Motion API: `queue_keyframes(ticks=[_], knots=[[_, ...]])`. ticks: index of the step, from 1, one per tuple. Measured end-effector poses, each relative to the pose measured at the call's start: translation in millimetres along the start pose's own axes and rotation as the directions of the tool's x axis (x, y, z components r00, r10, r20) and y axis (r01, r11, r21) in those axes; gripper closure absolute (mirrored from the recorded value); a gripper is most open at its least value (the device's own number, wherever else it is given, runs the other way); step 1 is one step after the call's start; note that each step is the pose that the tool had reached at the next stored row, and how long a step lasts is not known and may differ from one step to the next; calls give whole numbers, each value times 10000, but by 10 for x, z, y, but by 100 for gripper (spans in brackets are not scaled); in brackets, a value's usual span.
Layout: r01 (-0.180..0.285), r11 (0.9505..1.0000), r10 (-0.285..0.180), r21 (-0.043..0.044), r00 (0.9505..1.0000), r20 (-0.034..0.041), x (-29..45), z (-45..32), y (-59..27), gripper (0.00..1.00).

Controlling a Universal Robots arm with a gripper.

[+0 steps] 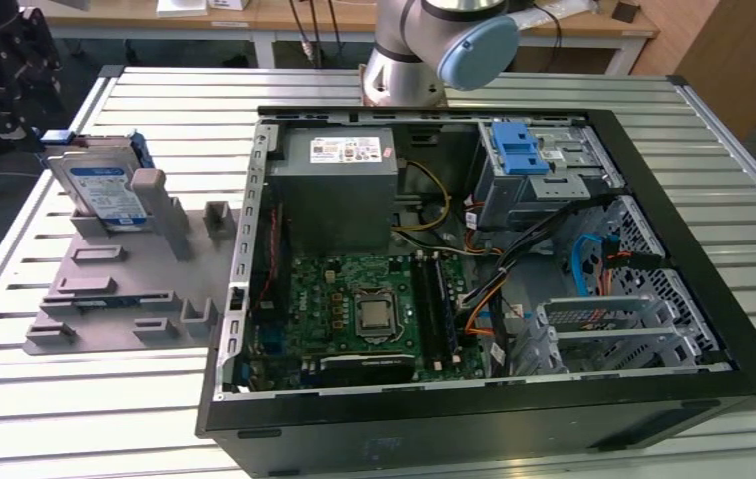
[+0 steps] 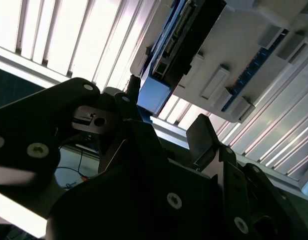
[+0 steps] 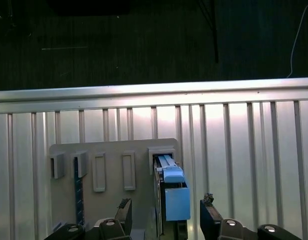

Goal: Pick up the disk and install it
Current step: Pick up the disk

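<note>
Gripper (image 3: 166,204) jaws hang spread wide, lined up either side of the disk (image 3: 173,199) but clear of it. It stands on edge in a grey holder (image 1: 102,299), beside the open case (image 1: 485,424), flat faces offered for a pinch.

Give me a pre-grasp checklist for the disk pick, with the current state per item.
1. Gripper open: ok, jaws apart.
2. Disk centred between the fingertips: ok in the first wrist view.
3. Disk upright in its slot on the grey fixture: ok.
4. Grip made: not ok, a gap shows on each side of the disk.
5. Drive cage in the computer case free to take the disk: cannot tell.
</note>
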State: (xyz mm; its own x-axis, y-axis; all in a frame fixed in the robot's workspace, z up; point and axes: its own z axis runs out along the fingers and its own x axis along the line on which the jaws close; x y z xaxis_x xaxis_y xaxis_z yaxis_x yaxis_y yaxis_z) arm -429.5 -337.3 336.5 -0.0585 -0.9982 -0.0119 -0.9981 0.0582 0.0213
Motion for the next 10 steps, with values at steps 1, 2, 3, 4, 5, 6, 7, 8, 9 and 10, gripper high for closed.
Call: queue_keyframes(ticks=[1, 2, 3, 4, 5, 6, 7, 8, 9, 10], knots=[[0, 10000, 0, 0, 10000, 0, 0, 3, 0, 35], [0, 10000, 0, 1, 10000, 0, 0, 6, 0, 35], [0, 10000, 0, 0, 10000, 0, 0, 8, 0, 35], [1, 10000, -1, 1, 10000, 1, 0, 10, 0, 35], [0, 10000, 0, 1, 10000, 1, 0, 12, 0, 35], [0, 10000, 0, 1, 10000, 1, 0, 14, 0, 35], [1, 10000, -1, 1, 10000, 1, 0, 15, 0, 35], [1, 10000, -1, 1, 10000, 1, 0, 17, -1, 35], [0, 10000, 0, 1, 10000, 1, 0, 19, 0, 35], [0, 10000, 0, 2, 10000, 1, 0, 22, -1, 35]])
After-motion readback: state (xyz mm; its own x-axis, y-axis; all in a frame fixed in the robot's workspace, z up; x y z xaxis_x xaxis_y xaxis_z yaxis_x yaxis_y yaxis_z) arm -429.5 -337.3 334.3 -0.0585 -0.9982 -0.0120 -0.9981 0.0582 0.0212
